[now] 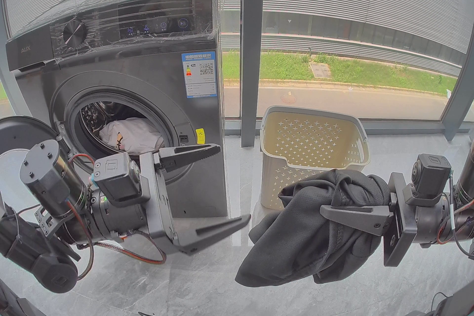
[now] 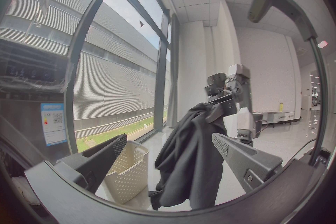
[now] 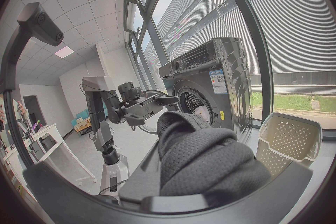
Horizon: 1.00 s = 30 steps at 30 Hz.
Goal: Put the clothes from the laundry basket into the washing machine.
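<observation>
A dark grey mesh garment hangs in the air in front of the cream laundry basket, with my right gripper shut on it. It also shows as the dark garment and the dark garment. My left gripper stands open and holds nothing, in front of the grey washing machine, a little left of the garment. The round door is swung open to the left. A white garment lies inside the drum. The basket looks empty from here.
The basket stands on the pale tiled floor against the glass wall, right of a grey window post. The washing machine and basket are side by side. Bare floor lies between the two arms.
</observation>
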Available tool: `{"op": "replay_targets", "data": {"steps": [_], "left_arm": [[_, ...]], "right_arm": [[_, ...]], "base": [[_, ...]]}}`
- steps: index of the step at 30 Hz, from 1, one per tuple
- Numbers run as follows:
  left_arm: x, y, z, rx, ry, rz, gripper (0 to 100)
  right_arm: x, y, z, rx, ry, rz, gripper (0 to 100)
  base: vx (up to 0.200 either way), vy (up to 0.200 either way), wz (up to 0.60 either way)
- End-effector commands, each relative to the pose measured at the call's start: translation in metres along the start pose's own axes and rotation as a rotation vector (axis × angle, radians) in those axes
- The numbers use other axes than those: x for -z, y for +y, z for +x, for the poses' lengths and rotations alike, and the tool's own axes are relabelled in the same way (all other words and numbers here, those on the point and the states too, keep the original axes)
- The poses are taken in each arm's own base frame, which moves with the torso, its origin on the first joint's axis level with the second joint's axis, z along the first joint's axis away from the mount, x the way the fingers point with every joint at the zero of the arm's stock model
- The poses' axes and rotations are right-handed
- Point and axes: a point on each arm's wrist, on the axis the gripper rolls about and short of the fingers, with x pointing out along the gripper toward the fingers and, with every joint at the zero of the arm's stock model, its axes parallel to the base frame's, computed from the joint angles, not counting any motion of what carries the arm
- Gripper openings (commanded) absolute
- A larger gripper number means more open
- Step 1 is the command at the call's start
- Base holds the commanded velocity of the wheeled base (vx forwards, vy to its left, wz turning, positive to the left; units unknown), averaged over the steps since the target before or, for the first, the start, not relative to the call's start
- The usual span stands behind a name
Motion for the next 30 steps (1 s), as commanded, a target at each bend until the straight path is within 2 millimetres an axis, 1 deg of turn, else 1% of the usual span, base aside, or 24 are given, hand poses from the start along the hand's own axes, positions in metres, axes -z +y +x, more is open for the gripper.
{"op": "replay_targets", "data": {"steps": [1, 4, 9, 12, 14, 15, 16, 17, 19, 23, 25, 30], "left_arm": [[-0.012, -0.023, 0.004, 0.082, -0.039, 0.011, 100], [-0.008, -0.027, 0.009, 0.106, -0.032, -0.001, 100], [-0.007, -0.043, 0.012, 0.168, -0.029, -0.02, 100], [0.004, -0.05, 0.008, 0.183, 0.014, -0.052, 100], [0.012, -0.049, 0.005, 0.172, 0.047, -0.07, 100], [0.012, -0.049, 0.005, 0.172, 0.047, -0.07, 100], [0.019, -0.045, 0.007, 0.156, 0.069, -0.081, 100], [0.02, -0.04, 0.007, 0.138, 0.071, -0.078, 100], [0.019, -0.036, 0.008, 0.129, 0.066, -0.066, 100], [0.019, -0.036, 0.01, 0.133, 0.064, -0.066, 100], [0.023, -0.036, 0.011, 0.137, 0.074, -0.073, 100], [0.028, -0.035, 0.016, 0.142, 0.083, -0.082, 100]], "right_arm": [[-0.004, 0.0, 0.001, -0.001, -0.013, -0.005, 0], [-0.008, 0.001, 0.003, -0.007, -0.025, -0.011, 0], [-0.015, 0.001, 0.006, -0.013, -0.046, -0.02, 0], [-0.019, 0.001, 0.008, -0.015, -0.057, -0.025, 0], [-0.02, 0.002, 0.008, -0.02, -0.061, -0.027, 0], [-0.02, 0.002, 0.008, -0.02, -0.061, -0.027, 0], [-0.021, 0.004, 0.008, -0.031, -0.063, -0.029, 0], [-0.021, 0.007, 0.009, -0.045, -0.061, -0.03, 0], [-0.02, 0.01, 0.01, -0.062, -0.059, -0.03, 0], [-0.02, 0.018, 0.013, -0.1, -0.056, -0.028, 0], [-0.022, 0.021, 0.015, -0.118, -0.06, -0.031, 0], [-0.024, 0.023, 0.018, -0.131, -0.063, -0.032, 0]], "base": [[0.0, 0.0, 0.0], [0.0, 0.0, 0.0], [0.0, 0.0, 0.0], [0.0, 0.0, 0.0], [0.0, 0.0, 0.0], [0.0, 0.0, 0.0], [0.0, 0.0, 0.0], [0.0, 0.0, 0.0], [0.0, 0.0, 0.0], [0.0, 0.0, 0.0], [0.0, 0.0, 0.0], [0.0, 0.0, 0.0]]}}
